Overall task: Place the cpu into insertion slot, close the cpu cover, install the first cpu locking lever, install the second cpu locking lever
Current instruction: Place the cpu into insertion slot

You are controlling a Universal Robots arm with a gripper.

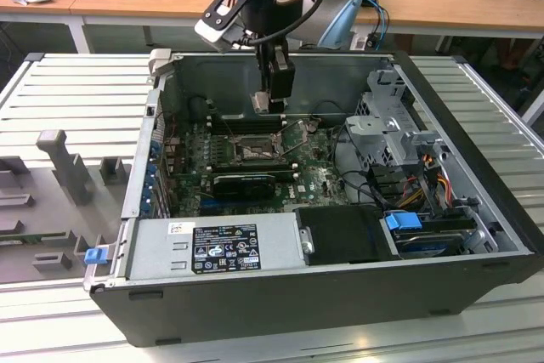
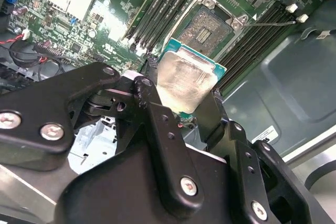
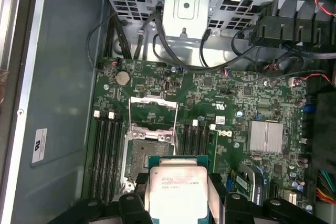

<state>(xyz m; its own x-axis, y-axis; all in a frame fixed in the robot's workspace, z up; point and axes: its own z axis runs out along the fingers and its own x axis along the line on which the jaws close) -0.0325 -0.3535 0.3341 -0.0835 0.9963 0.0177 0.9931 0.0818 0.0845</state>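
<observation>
My gripper [image 1: 265,102] hangs inside the open computer case, shut on the cpu [image 2: 185,81]. The cpu's silver-grey top face shows in both wrist views, clamped at two opposite edges by the black fingers [image 2: 151,94]. It is held in the air, a little above and to one side of the insertion slot [image 3: 148,157], whose gold-brown pin field lies bare. The cpu cover [image 3: 152,109] stands swung open at the slot's far edge. A thin locking lever [image 2: 273,23] sticks out beside the slot. In the exterior view the slot [image 1: 255,152] lies below the gripper.
Black memory slots [image 3: 104,153] flank the socket on both sides. A long black expansion card [image 1: 245,183] sits in front of it. A silver heatsink [image 3: 266,136], a drive cage [image 1: 393,138] with cables and the power supply [image 1: 221,246] line the case.
</observation>
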